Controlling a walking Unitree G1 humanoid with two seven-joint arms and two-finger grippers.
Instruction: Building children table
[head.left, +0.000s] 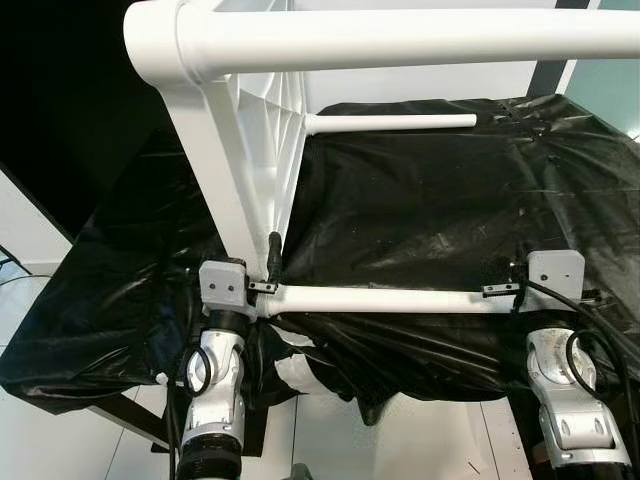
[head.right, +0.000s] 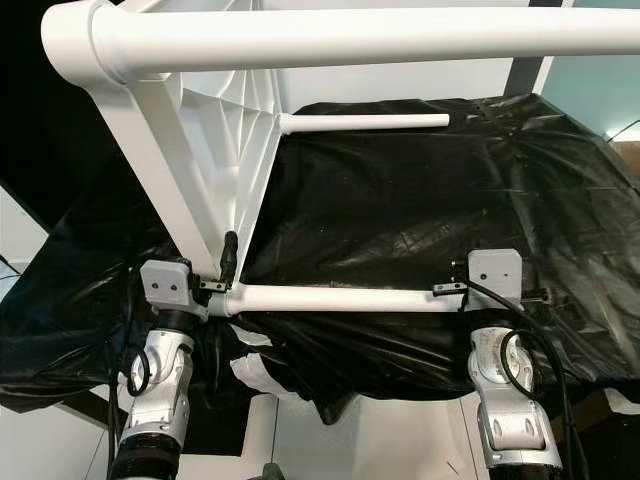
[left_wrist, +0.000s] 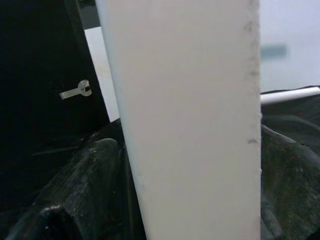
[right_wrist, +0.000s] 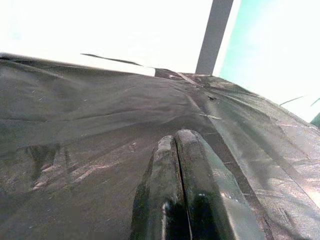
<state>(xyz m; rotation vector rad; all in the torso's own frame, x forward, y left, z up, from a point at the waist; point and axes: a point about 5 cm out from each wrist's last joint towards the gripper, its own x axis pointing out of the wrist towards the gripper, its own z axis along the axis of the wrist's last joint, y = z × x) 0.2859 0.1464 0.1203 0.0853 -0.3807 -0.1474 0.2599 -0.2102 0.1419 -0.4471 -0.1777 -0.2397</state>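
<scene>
The white table frame (head.left: 240, 150) stands tilted on the black plastic sheet (head.left: 440, 200), its top rail cut off at the right edge. The left gripper (head.left: 270, 262) clamps the frame's upright where the near leg tube (head.left: 380, 298) joins it; the joint itself is hidden. The right gripper (right_wrist: 176, 165) sits by the tube's right end, fingers pressed together, seemingly on nothing; a far tube (head.left: 395, 122) lies behind.
</scene>
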